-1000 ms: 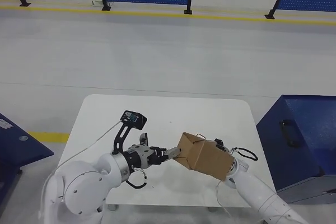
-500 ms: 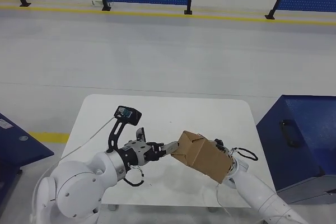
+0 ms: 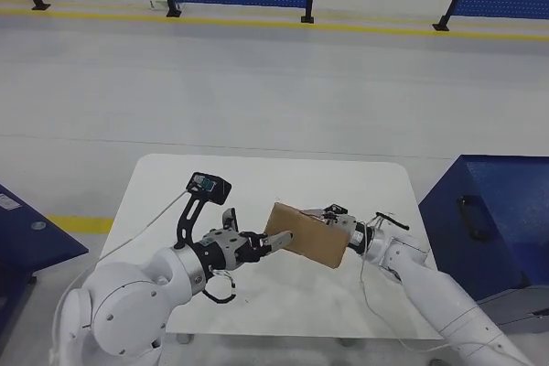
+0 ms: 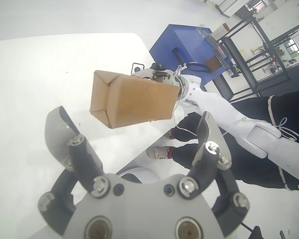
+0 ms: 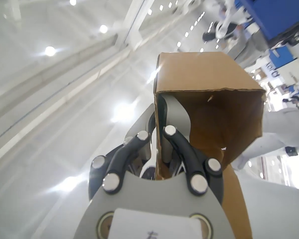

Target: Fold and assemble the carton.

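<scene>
The brown cardboard carton [image 3: 304, 235], a rectangular box with one end folded shut (its other end gapes, edge ragged), hangs tilted above the middle of the smooth white tabletop [image 3: 256, 183]. The right gripper [image 5: 157, 118] pinches one side wall at the open end. The left gripper [image 4: 132, 130], curved metal fingers spread and holding nothing, sits just beside the folded end.
</scene>
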